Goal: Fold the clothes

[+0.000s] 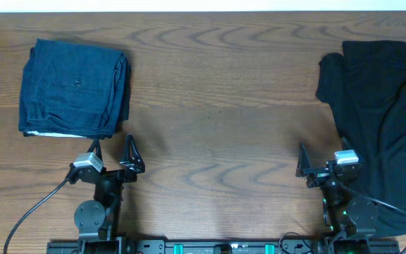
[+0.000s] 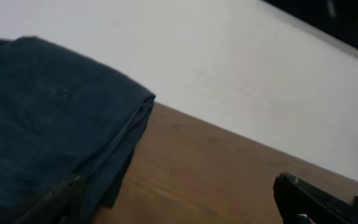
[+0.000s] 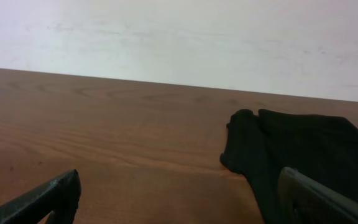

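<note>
Clothes here are two pieces, and to my judgement one is finished and one is not yet begun.

Nearest to the robot, both arms are raised above the near edge of the table (image 1: 217,106). The left gripper (image 1: 112,142) has its fingers spread wide and nothing is between them. The right gripper (image 1: 322,148) is the same, wide apart and empty. Neither one touches any fabric, though the right one stands just beside the black garment (image 1: 383,120).

This black garment lies on the right side, from the near edge up to the far edge. It is loose and uneven, with a sleeve-like part sticking out to the left, so it looks unfolded. Whether it is one piece or more I cannot tell. In the right wrist view its edge (image 3: 291,149) is just ahead of the right finger.

The middle of the table is bare wood.

Farther, at the left, the blue denim piece (image 1: 72,88) lies as a tidy rectangle of several layers, and the left wrist view shows the stacked edges (image 2: 42,124) clearly. It seems done.

So the remaining work is on the right side: the black garment must be spread flat and folded.
</note>
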`<state>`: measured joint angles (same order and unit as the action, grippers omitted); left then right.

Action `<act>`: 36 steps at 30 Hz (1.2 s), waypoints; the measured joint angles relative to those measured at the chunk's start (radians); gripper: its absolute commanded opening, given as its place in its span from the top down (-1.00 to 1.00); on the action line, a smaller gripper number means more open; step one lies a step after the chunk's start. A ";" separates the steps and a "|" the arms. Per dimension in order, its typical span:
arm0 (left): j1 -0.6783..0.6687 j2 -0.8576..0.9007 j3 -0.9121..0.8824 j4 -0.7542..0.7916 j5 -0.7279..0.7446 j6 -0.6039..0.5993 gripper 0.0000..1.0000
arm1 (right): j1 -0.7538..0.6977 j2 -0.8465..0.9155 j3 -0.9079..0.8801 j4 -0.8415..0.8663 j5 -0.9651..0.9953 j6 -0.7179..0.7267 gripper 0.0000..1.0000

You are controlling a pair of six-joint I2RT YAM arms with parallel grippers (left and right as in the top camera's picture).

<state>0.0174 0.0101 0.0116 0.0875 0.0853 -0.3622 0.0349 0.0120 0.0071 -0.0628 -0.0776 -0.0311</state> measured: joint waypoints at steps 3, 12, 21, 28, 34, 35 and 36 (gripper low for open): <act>0.000 0.000 -0.002 -0.029 -0.010 0.005 -0.96 | 0.000 0.000 0.000 0.000 0.000 0.000 -0.99; 0.000 0.000 -0.002 -0.096 -0.005 0.187 -0.96 | 0.000 0.000 0.000 0.000 0.000 0.000 -0.99; 0.000 0.000 -0.001 -0.099 0.005 0.373 -0.96 | 0.000 0.000 0.000 0.000 0.000 0.000 -0.99; -0.001 0.000 0.000 -0.099 0.009 0.427 -0.96 | 0.000 0.000 0.000 0.000 0.000 0.000 -0.98; -0.033 0.000 0.000 -0.100 0.010 0.442 -0.96 | 0.000 0.000 0.000 0.000 0.000 0.000 -0.99; -0.035 0.000 0.000 -0.100 0.011 0.442 -0.96 | 0.000 0.000 0.000 0.000 0.000 0.000 -0.98; -0.038 0.000 0.000 -0.100 0.012 0.442 -0.96 | 0.000 0.000 0.000 0.000 0.000 0.000 -0.98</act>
<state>-0.0204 0.0101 0.0116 -0.0120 0.0971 0.0799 0.0349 0.0120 0.0071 -0.0628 -0.0776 -0.0311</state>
